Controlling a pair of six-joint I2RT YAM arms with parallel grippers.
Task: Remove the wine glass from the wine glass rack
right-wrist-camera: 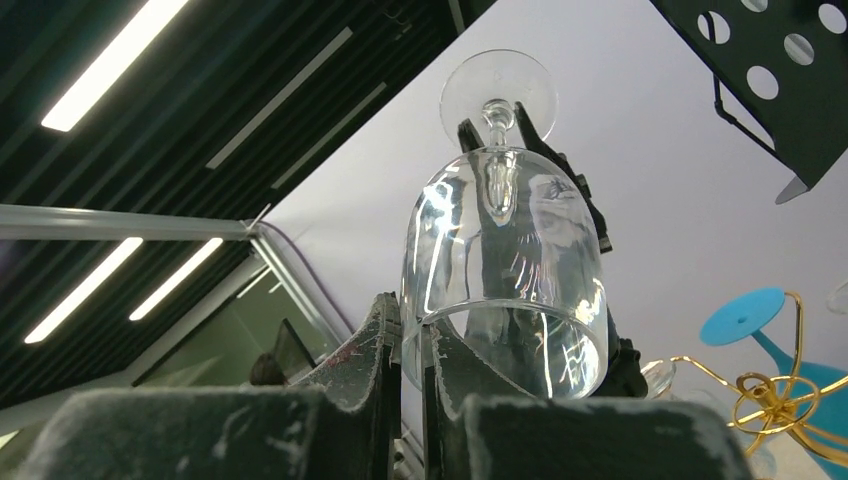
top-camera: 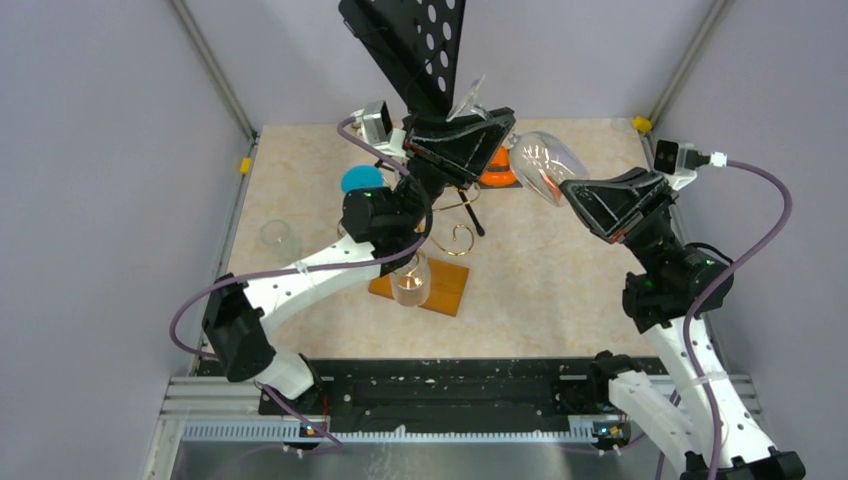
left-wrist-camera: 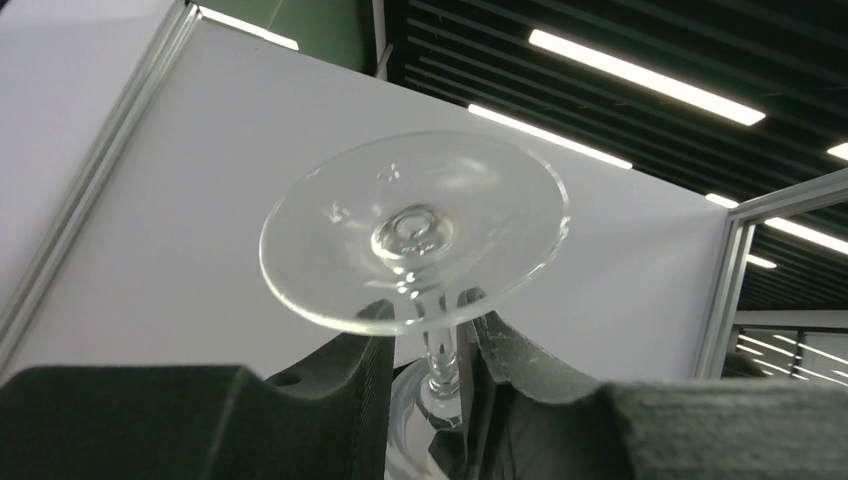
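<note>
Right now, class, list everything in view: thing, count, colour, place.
wine glass: one, clear, in the air right of the rack, between both grippers
wine glass rack: one, gold wire on orange-brown base, table centre
second glass: one, clear, rack's near side
blue glass: one, blue, rack's far-left side
tumbler: one, clear, table left
orange object: one, behind the rack, partly hidden
music stand: one, black, perforated, far centre
table: one, beige
left gripper: one, black, open around the stem
right gripper: one, black, shut on the bowl's rim
</note>
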